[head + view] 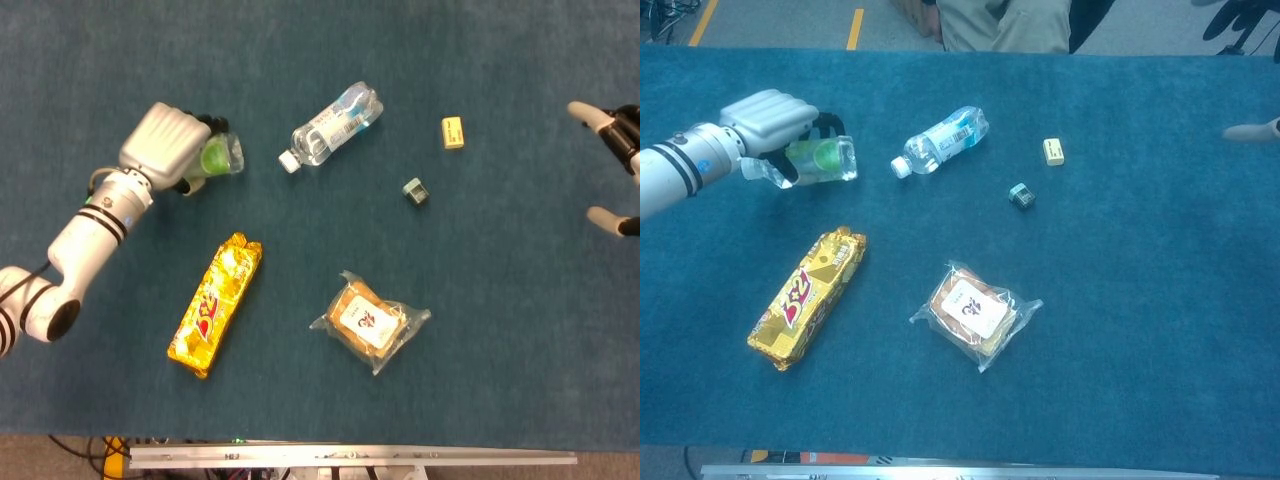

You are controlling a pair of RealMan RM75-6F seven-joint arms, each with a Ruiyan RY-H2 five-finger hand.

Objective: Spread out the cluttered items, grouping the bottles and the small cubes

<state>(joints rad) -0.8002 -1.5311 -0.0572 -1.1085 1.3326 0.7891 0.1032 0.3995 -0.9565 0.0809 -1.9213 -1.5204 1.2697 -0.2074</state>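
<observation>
The left hand (165, 148) grasps the light, slippery green bottle (219, 157) round its body, the clear bottle (331, 125) at three o'clock; right hand (612, 170) splayed, empty.

1. The setting is appearing to be a robotics lab or test area.
2. A blue felt cloth (1160, 330) is covering the work table.
3. Yellow floor marking lines (856, 27) are showing behind the table.
4. A seated person (1010, 22) is waiting at the far edge.
5. A metal rail (350, 458) is running along the near edge.
</observation>
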